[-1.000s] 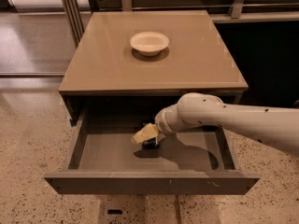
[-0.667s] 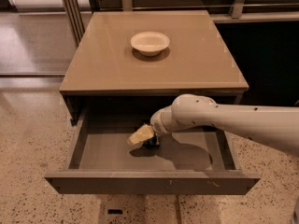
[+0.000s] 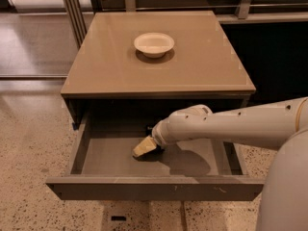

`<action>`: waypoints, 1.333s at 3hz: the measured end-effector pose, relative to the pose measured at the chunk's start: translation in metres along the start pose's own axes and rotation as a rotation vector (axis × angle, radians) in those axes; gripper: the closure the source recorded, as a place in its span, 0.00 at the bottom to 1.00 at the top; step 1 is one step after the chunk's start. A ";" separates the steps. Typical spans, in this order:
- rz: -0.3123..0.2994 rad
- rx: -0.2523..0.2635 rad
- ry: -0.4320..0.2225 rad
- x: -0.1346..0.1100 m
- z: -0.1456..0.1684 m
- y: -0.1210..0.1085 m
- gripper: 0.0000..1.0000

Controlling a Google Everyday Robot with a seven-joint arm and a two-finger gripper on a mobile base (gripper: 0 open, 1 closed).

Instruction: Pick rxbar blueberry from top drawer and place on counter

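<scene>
The top drawer is pulled out below the tan counter. My white arm reaches in from the right. The gripper, with its pale tan tip, sits low over the grey drawer floor near the middle. A small dark shape shows just behind the gripper at the shadowed back of the drawer. I cannot tell whether it is the rxbar blueberry. No lettering shows, and the gripper and wrist cover the floor beneath them.
A white bowl stands on the counter toward its far middle. Speckled terrazzo floor lies to the left. A dark wall and a rail run behind the cabinet, and metal posts stand at the back left.
The gripper has moved down toward the drawer floor and a little to the left. The bowl and drawer have not moved.
</scene>
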State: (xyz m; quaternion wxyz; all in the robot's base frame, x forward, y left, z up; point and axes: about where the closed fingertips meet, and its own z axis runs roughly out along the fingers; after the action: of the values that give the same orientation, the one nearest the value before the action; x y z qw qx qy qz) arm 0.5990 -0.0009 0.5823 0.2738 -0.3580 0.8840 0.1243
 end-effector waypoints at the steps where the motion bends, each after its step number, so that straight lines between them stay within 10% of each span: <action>1: 0.043 0.015 0.026 0.010 0.005 -0.005 0.00; 4: 0.042 0.013 0.024 0.009 0.005 -0.004 0.64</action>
State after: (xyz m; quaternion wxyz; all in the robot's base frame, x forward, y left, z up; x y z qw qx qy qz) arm 0.5982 -0.0066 0.5732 0.2629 -0.3391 0.8953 0.1199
